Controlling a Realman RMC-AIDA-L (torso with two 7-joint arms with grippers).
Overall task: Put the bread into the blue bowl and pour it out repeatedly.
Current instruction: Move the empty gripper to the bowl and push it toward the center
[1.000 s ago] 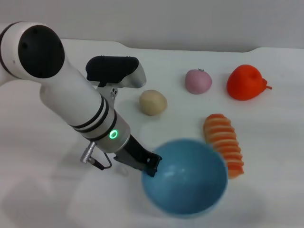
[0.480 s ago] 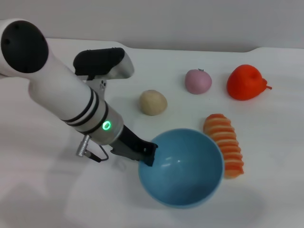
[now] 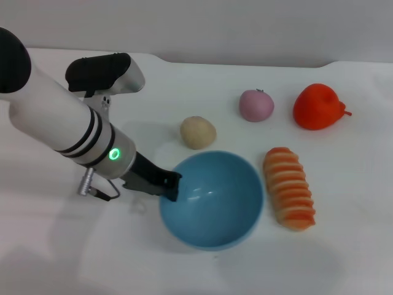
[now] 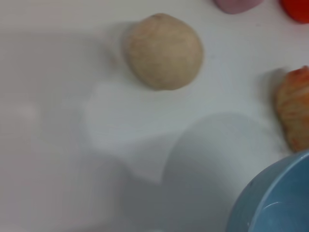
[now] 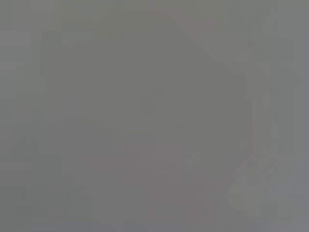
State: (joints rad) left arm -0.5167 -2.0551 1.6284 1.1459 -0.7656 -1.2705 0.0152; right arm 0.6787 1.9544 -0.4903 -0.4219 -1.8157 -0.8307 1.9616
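- Head view: the left gripper (image 3: 170, 185), black-fingered at the end of a white arm, is clamped on the left rim of the round, deep, light-blue glossy plastic bowl (image 3: 212, 200), which sits upright toward the near edge of the white table (image 3: 344, 246).
- The bowl holds nothing; the long oval toy bread (image 3: 288, 188), with its ridged orange crust and cream grooves, lies on the table just beside the bowl's right side, apart from it.
- A small round beige ball (image 3: 198, 132) sits just behind the bowl's far rim; a pink rounded toy fruit (image 3: 256, 105) and a red-orange toy fruit (image 3: 317, 107) stand nearer the table's far edge, well clear of the gripper.
- Left wrist view: the beige ball (image 4: 163, 51) lies at the upper centre, the bowl's blue rim (image 4: 270, 198) and one end of the bread (image 4: 293, 107) show at the border.
- Right wrist view: only flat grey; the right gripper is out of sight.
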